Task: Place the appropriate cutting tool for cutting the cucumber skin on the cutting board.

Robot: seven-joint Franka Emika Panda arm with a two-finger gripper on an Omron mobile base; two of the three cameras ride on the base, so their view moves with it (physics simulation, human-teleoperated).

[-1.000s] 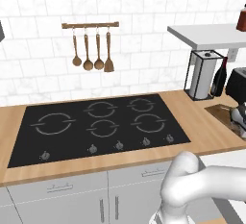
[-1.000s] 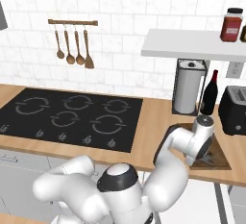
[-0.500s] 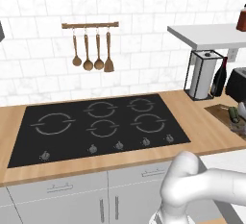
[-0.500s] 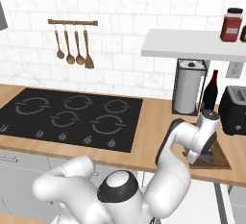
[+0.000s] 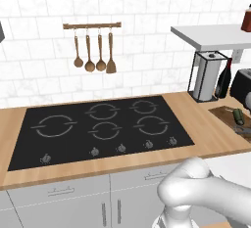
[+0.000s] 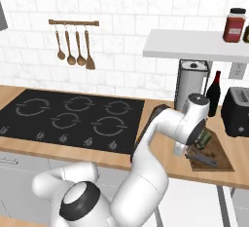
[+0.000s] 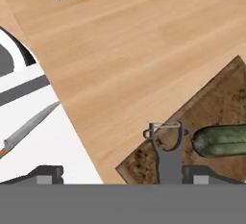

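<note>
The cutting tool (image 7: 166, 152), a slim grey peeler, lies flat on the near corner of the dark brown cutting board (image 7: 218, 104), its head pointing away from me. Just right of it rests the stubby dark green cucumber (image 7: 222, 140), close to the tool but apart from it. My gripper (image 7: 122, 174) hovers above the board's corner, open wide, with nothing held; the tool's handle runs beside the right fingertip (image 7: 196, 175). From the right base, the gripper (image 6: 187, 148) hangs over the board (image 6: 221, 162), with the tool (image 6: 200, 159) and cucumber (image 6: 206, 137) on it.
A steel knife (image 7: 29, 127) lies on a white surface to the left. The black stovetop (image 6: 73, 116) is on the left of the counter. A paper towel holder (image 6: 190, 82), wine bottle (image 6: 213, 94) and toaster (image 6: 238, 111) stand behind the board.
My hand has lifted up and away from the cutting board. The grey tool stays lying on the board beside the cucumber.
</note>
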